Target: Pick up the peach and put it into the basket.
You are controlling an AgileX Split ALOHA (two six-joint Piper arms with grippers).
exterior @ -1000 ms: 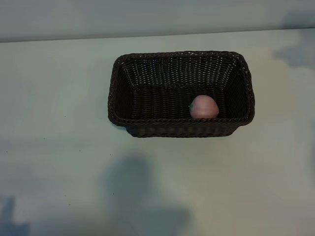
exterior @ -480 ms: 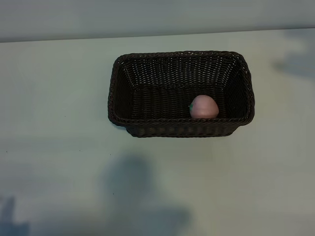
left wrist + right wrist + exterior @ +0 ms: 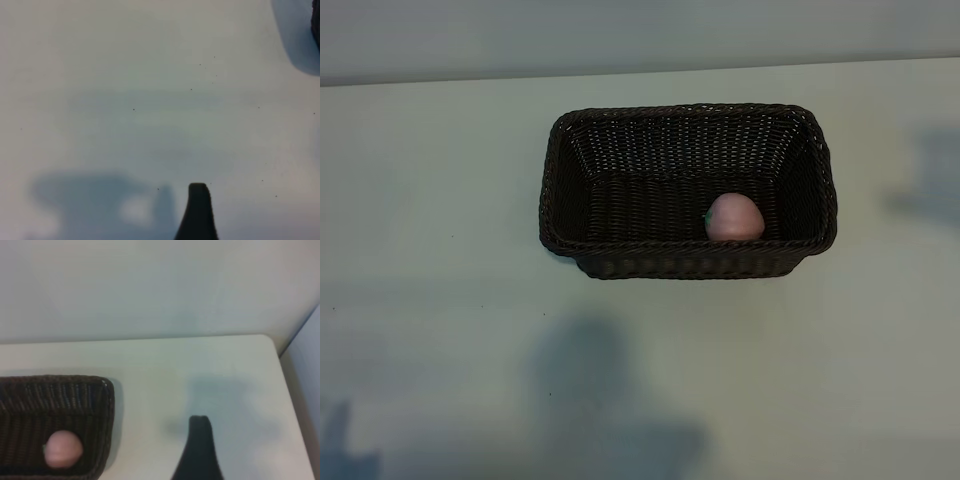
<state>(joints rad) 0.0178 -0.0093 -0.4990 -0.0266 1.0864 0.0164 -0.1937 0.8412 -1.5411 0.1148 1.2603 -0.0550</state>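
The table (image 3: 440, 200) bears a basket (image 3: 686, 262) near its middle, and the peach (image 3: 735, 218) lies inside it, on the woven floor against the near wall toward the right end, its green stem pointing left. Nothing else shows in the basket, so the task looks done. Little seems likely to go wrong from here: the main risk is an arm swinging low on its way to rest and clipping the rim, which could shove the light wicker or tip it (the peach, being round, would then roll along the floor or out). The right gripper (image 3: 199, 450) hangs over bare table well clear of the basket, one dark finger in view, spread wide and empty. The left gripper (image 3: 198, 212) sits over bare table too, likewise wide apart and holding nothing.
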